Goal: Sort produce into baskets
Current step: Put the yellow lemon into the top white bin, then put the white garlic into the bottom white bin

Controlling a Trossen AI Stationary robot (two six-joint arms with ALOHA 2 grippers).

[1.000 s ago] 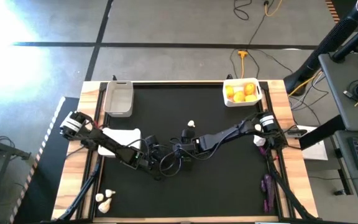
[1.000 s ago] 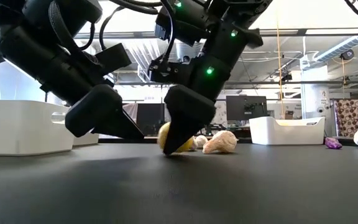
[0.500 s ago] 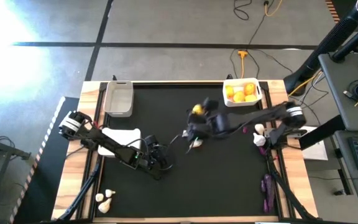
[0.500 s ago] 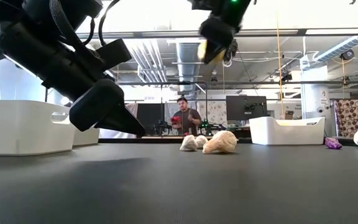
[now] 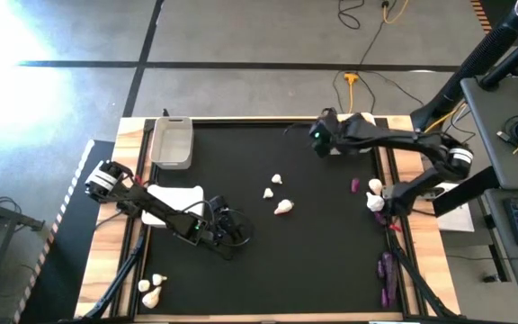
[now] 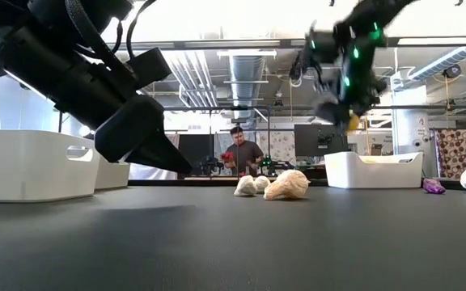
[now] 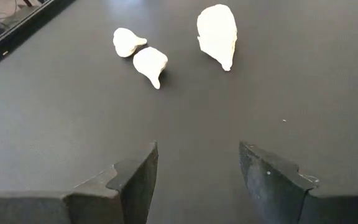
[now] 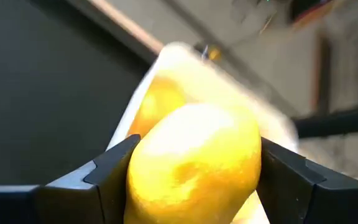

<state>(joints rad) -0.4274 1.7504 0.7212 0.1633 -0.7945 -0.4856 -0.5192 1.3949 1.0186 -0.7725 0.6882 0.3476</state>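
Observation:
My right gripper (image 5: 320, 137) hangs above the table's far right part, at the left rim of a white basket (image 5: 364, 144) that holds yellow and orange citrus. It is shut on a yellow citrus fruit (image 8: 194, 158), which also shows in the low view (image 6: 353, 123). My left gripper (image 5: 237, 231) stands open low over the mat, near the middle left, with nothing between its fingers (image 7: 197, 168). Three whitish garlic bulbs (image 5: 277, 193) lie on the mat ahead of it. A greyish basket (image 5: 171, 142) stands at the far left. Another white basket (image 5: 176, 195) sits under my left arm. My right gripper pinches the yellow citrus fruit between its two fingers, one on each of the fruit's opposite sides (image 8: 138, 165). The fingers (image 8: 284, 171) slant downward toward the white basket. The fruit is lifted clear of the table.
More garlic bulbs lie at the near left edge (image 5: 154, 286) and at the right edge (image 5: 374, 191). Small purple pieces lie at the right (image 5: 355, 184) and near right (image 5: 386, 270). Black cables (image 5: 218, 225) trail around my left gripper. A person (image 6: 239, 153) stands in the room behind.
My right gripper has lifted the yellow citrus fruit off the mat's middle and carried it up and toward the far right, turning on the way, to the white basket with the citrus. The garlic bulbs that it covered now show on the mat.

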